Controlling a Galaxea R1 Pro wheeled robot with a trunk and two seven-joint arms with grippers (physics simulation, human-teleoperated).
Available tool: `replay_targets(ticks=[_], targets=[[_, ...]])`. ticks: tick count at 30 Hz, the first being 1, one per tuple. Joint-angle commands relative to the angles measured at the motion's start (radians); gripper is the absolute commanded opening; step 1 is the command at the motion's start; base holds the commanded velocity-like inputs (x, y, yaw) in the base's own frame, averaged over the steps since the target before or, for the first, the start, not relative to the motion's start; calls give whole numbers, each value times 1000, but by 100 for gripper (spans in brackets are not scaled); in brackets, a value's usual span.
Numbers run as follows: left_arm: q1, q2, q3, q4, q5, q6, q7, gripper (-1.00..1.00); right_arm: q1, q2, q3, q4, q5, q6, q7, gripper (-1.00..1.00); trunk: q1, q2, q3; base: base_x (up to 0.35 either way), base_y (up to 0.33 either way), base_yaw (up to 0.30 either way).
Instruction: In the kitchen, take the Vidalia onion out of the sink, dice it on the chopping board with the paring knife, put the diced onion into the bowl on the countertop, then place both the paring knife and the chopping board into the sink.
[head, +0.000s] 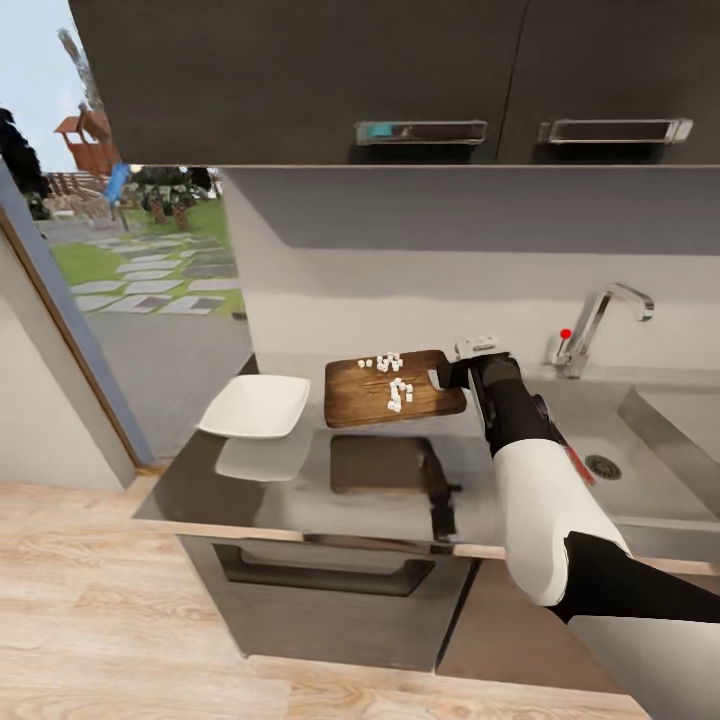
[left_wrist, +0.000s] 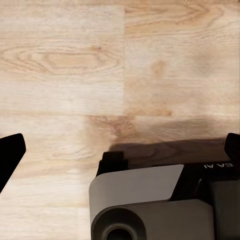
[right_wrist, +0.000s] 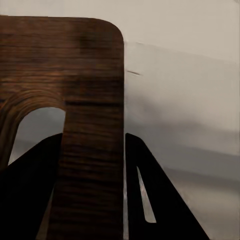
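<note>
My right gripper (head: 449, 376) is shut on the right edge of the brown chopping board (head: 385, 392) and holds it level above the grey countertop (head: 300, 500). Small white cubes of diced onion (head: 392, 380) lie scattered on the board. The right wrist view shows the board's handle strip (right_wrist: 92, 140) close up, clamped between my dark fingers (right_wrist: 155, 200). The white bowl (head: 256, 406) sits left of the board, a short gap apart. A red bit of the paring knife (head: 579, 467) peeks out beside my forearm over the sink (head: 650, 430). My left gripper (left_wrist: 120, 150) hangs open over the wooden floor.
The chrome faucet (head: 603, 318) with its red knob (head: 565, 334) stands at the back of the sink, and the drain (head: 603, 466) lies near my arm. Dark wall cabinets (head: 400, 80) hang overhead. An oven door with a black handle (head: 320, 580) is under the counter. A window opens at left.
</note>
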Motion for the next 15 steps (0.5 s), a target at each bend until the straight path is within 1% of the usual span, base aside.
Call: replay_targets(ticks=[1,9,15], targets=[[-2,-1,-9,4,9,-7,1,100,-1,2,-5,-1,7,3,9,-100,0,-1,0,1,271,0],[-2,-1,-9,4,9,-7,1,100,-1,2,-5,-1,7,3,9,-100,0,-1,12,7,272,0],[-1,-1,-9,5,9,-7,1,100,-1,2,-5,-1,7,3,9,-100,0,-1,20,107,272,0]])
